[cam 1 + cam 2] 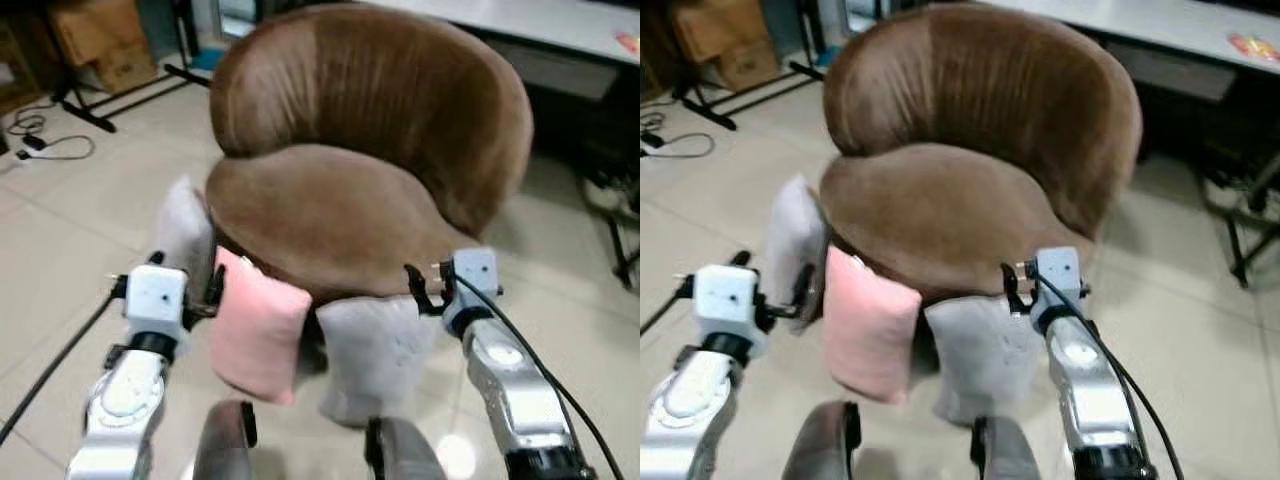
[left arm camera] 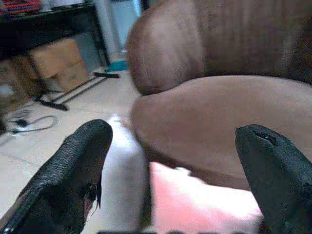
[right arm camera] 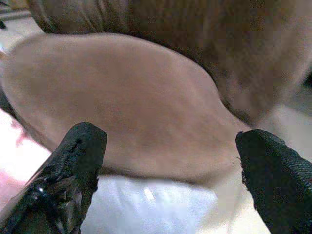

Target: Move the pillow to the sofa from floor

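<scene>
Brown velvet covers the round tub-shaped sofa chair (image 1: 365, 150), which stands on a pale tiled floor (image 1: 70, 220) with its curved back rising behind a broad seat cushion. Three pillows stand upright on the floor, leaning against the front edge of the seat. The pink rectangular fabric pillow (image 1: 258, 325) is in the middle, a light grey fabric pillow (image 1: 372, 358) stands just beside it toward the robot's right, and another grey pillow (image 1: 185, 232) leans at the seat's left side, partly behind the pink one.

The left gripper (image 2: 175, 170) is raised in front of the chair, just above and beside the top left corner of the pink pillow. Its two black fingers (image 2: 73, 170) are spread wide apart, with the pink pillow's upper edge and the seat front showing in the gap between them; the fingers pinch nothing, and whether one brushes the pillow cannot be told.

The right gripper (image 3: 170, 170) is held at the front right edge of the seat, just above the light grey pillow's top. Its fingers (image 3: 278, 180) are likewise spread wide, framing the brown seat cushion and the pale top of the grey pillow, and they hold nothing.

Behind the chair, on the robot's left, cardboard boxes (image 1: 105, 40) sit by a black stand, and a dark cable (image 1: 45, 145) lies looped on the tiles.
</scene>
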Tool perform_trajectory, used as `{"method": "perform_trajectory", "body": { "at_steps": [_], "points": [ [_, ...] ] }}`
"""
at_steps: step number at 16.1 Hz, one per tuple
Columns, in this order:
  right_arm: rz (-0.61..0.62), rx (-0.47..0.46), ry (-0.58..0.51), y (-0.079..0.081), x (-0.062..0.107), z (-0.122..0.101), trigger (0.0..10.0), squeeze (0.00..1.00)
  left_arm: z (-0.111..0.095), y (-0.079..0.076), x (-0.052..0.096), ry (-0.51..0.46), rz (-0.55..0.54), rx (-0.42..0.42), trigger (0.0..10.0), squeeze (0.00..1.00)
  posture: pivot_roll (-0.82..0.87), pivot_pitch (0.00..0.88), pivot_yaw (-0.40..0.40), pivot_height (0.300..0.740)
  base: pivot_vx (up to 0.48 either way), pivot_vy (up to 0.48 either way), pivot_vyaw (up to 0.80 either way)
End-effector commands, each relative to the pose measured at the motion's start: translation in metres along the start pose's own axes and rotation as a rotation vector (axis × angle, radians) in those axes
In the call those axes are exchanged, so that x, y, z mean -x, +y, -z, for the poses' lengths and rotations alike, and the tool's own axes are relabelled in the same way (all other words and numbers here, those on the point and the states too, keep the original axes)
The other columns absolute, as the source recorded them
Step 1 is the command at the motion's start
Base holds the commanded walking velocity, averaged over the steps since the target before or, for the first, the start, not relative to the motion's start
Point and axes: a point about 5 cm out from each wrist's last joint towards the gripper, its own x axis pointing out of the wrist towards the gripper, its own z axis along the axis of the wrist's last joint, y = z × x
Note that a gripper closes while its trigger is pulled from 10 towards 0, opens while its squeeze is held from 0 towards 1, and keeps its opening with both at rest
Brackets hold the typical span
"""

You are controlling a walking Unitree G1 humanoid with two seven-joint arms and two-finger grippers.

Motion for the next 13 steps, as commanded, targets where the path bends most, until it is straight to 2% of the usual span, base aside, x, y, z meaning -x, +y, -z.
{"method": "perform_trajectory", "body": {
  "at_steps": [1,6,8,13],
  "points": [
    [-0.025,0.002,-0.023,0.0085,-0.0022,-0.0059,10.0,0.00,0.0019,0.0040,-0.0001,0.011,-0.008,-0.008,10.0,0.00,-0.09,0.000,-0.050,0.600,0.401,0.000,0.00],
    [-0.029,-0.006,-0.024,0.0094,-0.0031,-0.0055,10.0,0.00,0.0017,0.0038,-0.0016,0.011,0.003,-0.027,10.0,0.00,-0.09,0.000,-0.044,0.600,0.388,0.000,0.00],
    [-0.052,-0.011,-0.009,0.0114,-0.0036,-0.0043,10.0,0.00,0.0011,0.0035,-0.0024,0.008,0.000,-0.042,10.0,0.00,-0.09,0.000,-0.043,0.596,0.000,0.000,0.00],
    [-0.057,-0.018,-0.009,0.0115,-0.0041,-0.0036,10.0,0.00,0.0028,0.0016,-0.0021,0.019,0.017,-0.061,10.0,0.00,-0.09,0.000,-0.041,0.551,0.000,0.000,0.00]
  ]
}}
